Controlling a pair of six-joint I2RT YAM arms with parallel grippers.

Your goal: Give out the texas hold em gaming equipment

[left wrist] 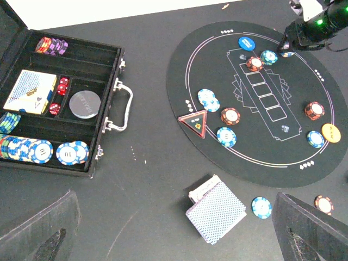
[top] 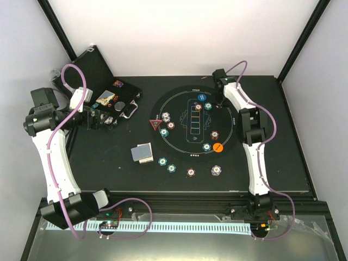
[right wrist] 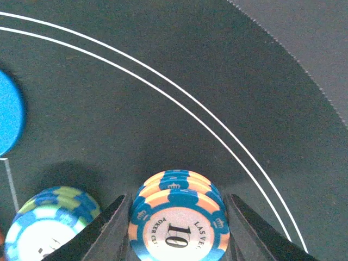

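Left end effector (left wrist: 174,234) is held wide open above the worktop (left wrist: 141,179), with nothing between its fingers. Nearest the bases, loose chips (top: 191,172) are laid just off the mat (left wrist: 283,157), and the card deck (top: 143,153) is stacked beside it, undealt. On the mat, chips are set at several seats; the red triangle (top: 155,125) is placed at the left rim, the orange disc (top: 217,147) to the right and the blue disc (top: 201,97) on the far side. Near the far rim a small stack of orange-and-blue chips (right wrist: 175,187) is gripped by the right end effector (right wrist: 178,223). More chips are kept in the case (left wrist: 87,68). Distribution is judged well under way: that stack is not yet released, and no cards are dealt
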